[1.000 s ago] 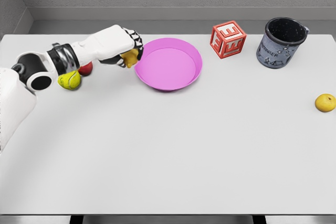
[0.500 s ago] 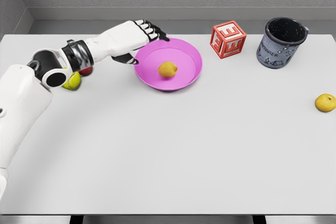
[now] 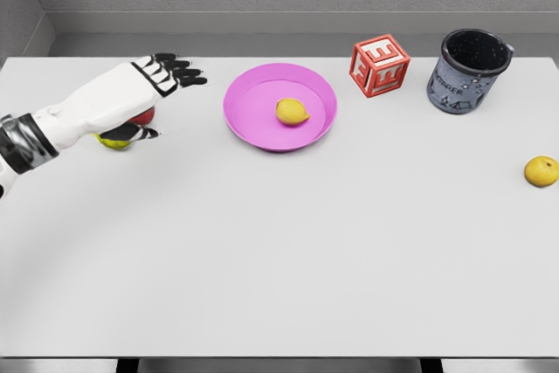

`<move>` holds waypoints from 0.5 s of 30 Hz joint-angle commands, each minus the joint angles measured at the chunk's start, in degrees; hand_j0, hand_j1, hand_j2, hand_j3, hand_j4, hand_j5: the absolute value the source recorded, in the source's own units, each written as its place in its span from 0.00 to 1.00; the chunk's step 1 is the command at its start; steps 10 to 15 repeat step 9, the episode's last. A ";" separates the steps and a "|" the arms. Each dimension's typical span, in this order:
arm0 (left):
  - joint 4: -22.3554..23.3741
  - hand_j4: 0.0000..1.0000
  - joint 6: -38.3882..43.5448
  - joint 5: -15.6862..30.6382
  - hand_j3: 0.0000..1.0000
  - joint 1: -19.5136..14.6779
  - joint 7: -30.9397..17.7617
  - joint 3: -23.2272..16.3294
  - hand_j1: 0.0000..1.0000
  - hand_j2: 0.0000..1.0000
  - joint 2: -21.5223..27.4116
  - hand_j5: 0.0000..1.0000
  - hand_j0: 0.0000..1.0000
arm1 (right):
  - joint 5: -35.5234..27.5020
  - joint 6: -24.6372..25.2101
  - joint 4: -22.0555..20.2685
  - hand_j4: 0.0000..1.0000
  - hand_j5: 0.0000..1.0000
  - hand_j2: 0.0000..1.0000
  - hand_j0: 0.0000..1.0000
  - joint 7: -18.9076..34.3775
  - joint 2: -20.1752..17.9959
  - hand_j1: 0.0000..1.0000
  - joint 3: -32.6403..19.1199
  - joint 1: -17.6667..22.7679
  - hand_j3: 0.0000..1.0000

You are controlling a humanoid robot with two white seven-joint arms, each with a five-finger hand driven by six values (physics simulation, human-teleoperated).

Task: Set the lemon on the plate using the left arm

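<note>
Left robot hand (image 3: 131, 93) released, fingers spread, small yellow lemon (image 3: 292, 111) inside pink plate (image 3: 253, 127)

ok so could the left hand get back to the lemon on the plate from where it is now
Probably yes: the left hand is open beside the pink plate, and nothing stands between it and the lemon.

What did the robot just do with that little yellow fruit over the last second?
The left robot hand carried the lemon over the pink plate, let it go there, then pulled back leftward with fingers open. The red block, dark mug and the yellow fruit at right stayed put.
</note>
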 commanded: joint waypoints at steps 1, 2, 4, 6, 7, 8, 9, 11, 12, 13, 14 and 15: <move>-2.11 1.00 0.10 1.73 1.00 0.44 0.15 4.59 1.00 1.00 3.58 1.00 1.00 | -0.02 0.00 -0.01 1.00 1.00 1.00 1.00 0.01 0.00 1.00 -0.02 0.00 1.00; -2.11 1.00 0.10 1.73 1.00 2.11 0.15 6.17 1.00 1.00 4.20 1.00 1.00 | -0.02 0.00 -0.01 1.00 1.00 1.00 1.00 0.01 0.00 1.00 -0.02 0.00 1.00; -2.02 1.00 0.10 1.73 1.00 4.04 0.15 8.54 1.00 1.00 4.90 1.00 1.00 | -0.02 0.00 -0.01 1.00 1.00 1.00 1.00 0.01 0.00 1.00 -0.02 -0.09 1.00; -1.93 1.00 0.10 1.73 1.00 6.06 0.15 10.65 1.00 1.00 4.90 1.00 1.00 | -0.02 0.00 -0.01 1.00 1.00 1.00 1.00 0.01 0.00 1.00 -0.02 0.00 1.00; -2.02 1.00 0.10 1.73 1.00 6.77 0.15 11.10 1.00 1.00 4.99 1.00 1.00 | -0.02 0.00 -0.01 1.00 1.00 1.00 1.00 0.01 0.00 1.00 -0.02 0.00 1.00; -2.02 1.00 0.10 1.73 1.00 6.86 0.15 11.10 1.00 1.00 4.99 1.00 1.00 | -0.02 0.00 -0.01 1.00 1.00 1.00 1.00 0.01 0.00 1.00 -0.02 0.00 1.00; -2.02 1.00 0.10 1.73 1.00 6.95 0.15 11.10 1.00 1.00 4.99 1.00 1.00 | -0.02 0.00 -0.01 1.00 1.00 1.00 1.00 0.01 0.00 1.00 -0.02 0.00 1.00; -2.02 1.00 0.10 1.73 1.00 6.95 0.15 11.10 1.00 1.00 4.99 1.00 1.00 | -0.02 0.00 -0.01 1.00 1.00 1.00 1.00 0.01 0.00 1.00 -0.02 0.00 1.00; -2.02 1.00 0.10 1.73 1.00 6.95 0.15 11.10 1.00 1.00 4.99 1.00 1.00 | -0.02 0.00 -0.01 1.00 1.00 1.00 1.00 0.01 0.00 1.00 -0.02 0.00 1.00; -2.02 1.00 0.10 1.73 1.00 6.95 0.15 11.10 1.00 1.00 4.99 1.00 1.00 | -0.02 0.00 -0.01 1.00 1.00 1.00 1.00 0.01 0.00 1.00 -0.02 0.00 1.00; -2.02 1.00 0.10 1.73 1.00 6.95 0.15 11.10 1.00 1.00 4.99 1.00 1.00 | -0.02 0.00 -0.01 1.00 1.00 1.00 1.00 0.01 0.00 1.00 -0.02 0.00 1.00; -2.02 1.00 0.10 1.73 1.00 6.95 0.15 11.10 1.00 1.00 4.99 1.00 1.00 | -0.02 0.00 -0.01 1.00 1.00 1.00 1.00 0.01 0.00 1.00 -0.02 0.00 1.00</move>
